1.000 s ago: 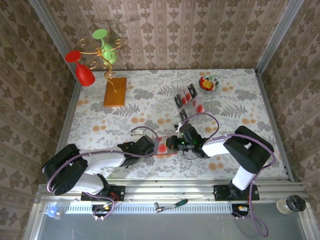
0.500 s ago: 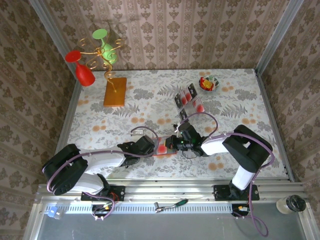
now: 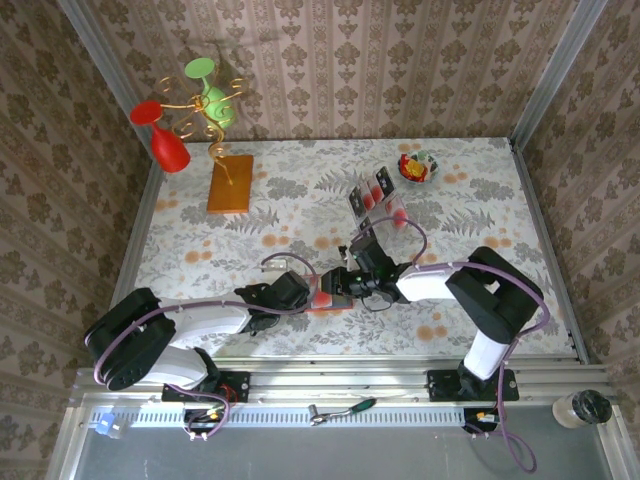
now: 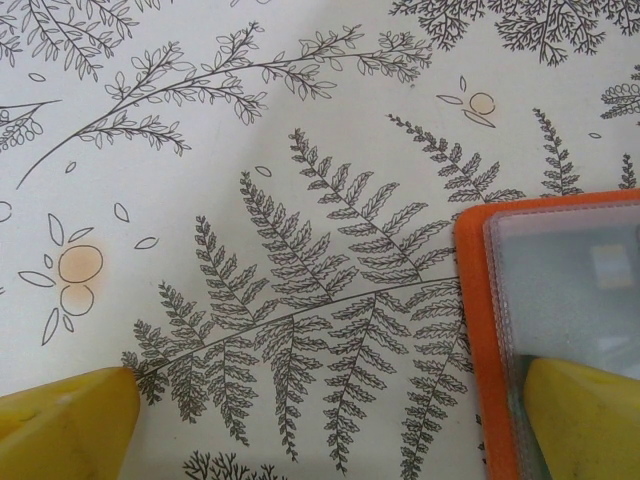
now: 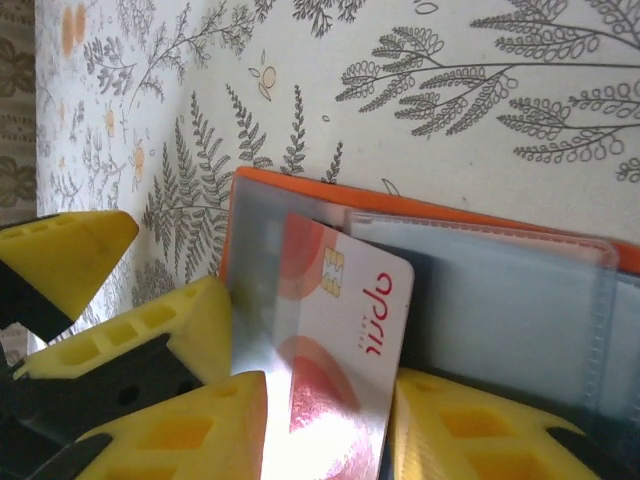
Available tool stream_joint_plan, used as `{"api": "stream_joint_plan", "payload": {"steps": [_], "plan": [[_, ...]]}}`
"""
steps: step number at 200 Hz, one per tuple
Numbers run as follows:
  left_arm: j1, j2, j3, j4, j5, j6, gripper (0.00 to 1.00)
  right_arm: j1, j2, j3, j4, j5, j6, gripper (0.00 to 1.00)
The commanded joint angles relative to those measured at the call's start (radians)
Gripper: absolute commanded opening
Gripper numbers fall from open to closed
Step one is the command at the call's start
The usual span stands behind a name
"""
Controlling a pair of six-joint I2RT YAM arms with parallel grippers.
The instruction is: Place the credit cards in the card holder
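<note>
The card holder [image 3: 330,298] lies open just below the middle of the overhead picture, on the fern-print tablecloth [image 3: 200,250], which has plenty of bare room to the left and right. The nearest clutter sits toward the back: a clear tray [image 3: 375,200] of cards, a small bowl [image 3: 418,167] and an orange-brown board [image 3: 230,183]. The left gripper [image 3: 303,290] is spread wide. Its own camera shows one yellow finger [image 4: 590,420] resting on the holder's clear sleeve, the other down on the cloth, and the holder's orange edge running up the right side. The right gripper [image 3: 343,283] meets it from the other side. In its wrist view its fingers [image 5: 470,430] stand apart with a pale pink card [image 5: 340,330] flat between them. The card's top end is at the pocket mouth, though I can't tell whether the fingers press its edges. That card carries a gold chip, red round marks and a red word printed sideways that I can't read.
</note>
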Motion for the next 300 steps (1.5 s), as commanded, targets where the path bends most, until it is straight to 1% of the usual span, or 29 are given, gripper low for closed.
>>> {"api": "stream_joint_plan", "payload": {"steps": [1, 25, 34, 45, 51, 66, 75, 123, 226, 262, 300], "plan": [[-0.008, -0.001, -0.020, -0.057, 0.001, -0.001, 1.00, -0.032, -0.055, 0.038, -0.220, 0.014, -0.091, 0.46], [-0.007, 0.005, -0.016, -0.054, 0.003, -0.001, 1.00, -0.047, -0.087, 0.084, -0.316, 0.036, -0.138, 0.46], [-0.007, 0.006, -0.016, -0.053, 0.003, -0.001, 1.00, -0.047, -0.088, 0.098, -0.334, 0.042, -0.151, 0.39], [-0.007, 0.005, -0.016, -0.053, 0.003, 0.000, 1.00, -0.047, -0.079, 0.116, -0.356, 0.042, -0.159, 0.24], [-0.008, 0.006, -0.015, -0.053, 0.003, 0.001, 1.00, -0.047, -0.071, 0.125, -0.359, 0.038, -0.161, 0.19], [-0.008, 0.004, -0.017, -0.053, 0.001, 0.000, 1.00, -0.045, -0.049, 0.142, -0.362, 0.031, -0.158, 0.12], [-0.008, 0.002, -0.017, -0.053, 0.001, 0.001, 1.00, -0.041, -0.037, 0.151, -0.362, 0.026, -0.157, 0.10], [-0.007, 0.000, -0.025, -0.049, 0.003, -0.002, 1.00, -0.007, 0.030, 0.193, -0.370, 0.026, -0.154, 0.06], [-0.008, 0.000, -0.026, -0.038, 0.000, -0.002, 1.00, 0.057, 0.145, 0.277, -0.398, 0.032, -0.134, 0.06], [-0.001, -0.063, -0.029, -0.070, -0.019, -0.001, 1.00, 0.062, 0.155, 0.298, -0.409, 0.033, -0.128, 0.06], [0.024, -0.143, -0.056, -0.096, -0.018, -0.008, 1.00, 0.061, 0.125, 0.318, -0.437, 0.038, -0.132, 0.06]]}}
